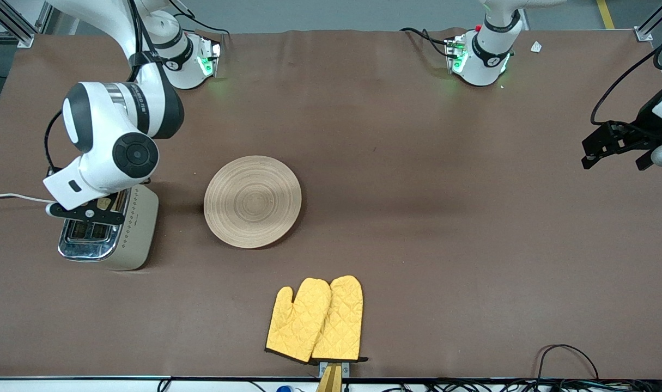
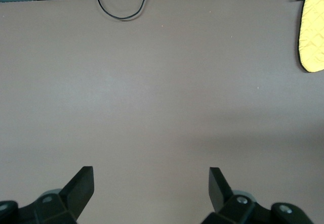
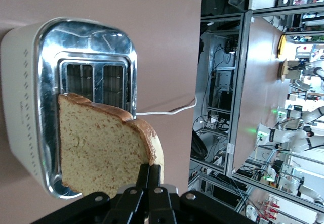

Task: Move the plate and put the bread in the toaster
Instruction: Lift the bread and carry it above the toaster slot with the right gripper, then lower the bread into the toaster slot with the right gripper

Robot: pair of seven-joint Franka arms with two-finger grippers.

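The cream toaster (image 1: 139,231) with a chrome top stands at the right arm's end of the table. My right gripper (image 1: 97,210) hangs over it, shut on the crust edge of the bread slice. In the right wrist view the gripper (image 3: 150,167) holds the speckled bread (image 3: 98,150) upright above the toaster's chrome top (image 3: 86,37), beside the two open slots. The tan wooden plate (image 1: 253,201) lies bare beside the toaster, toward the table's middle. My left gripper (image 1: 588,155) waits open and empty over the left arm's end of the table, and its fingers frame bare mat in the left wrist view (image 2: 152,176).
Two yellow oven mitts (image 1: 317,318) lie near the front edge, nearer the front camera than the plate; one shows in the left wrist view (image 2: 311,32). The toaster's white cord (image 1: 9,197) runs off the table's end. Black cables (image 2: 119,1) lie along the front edge.
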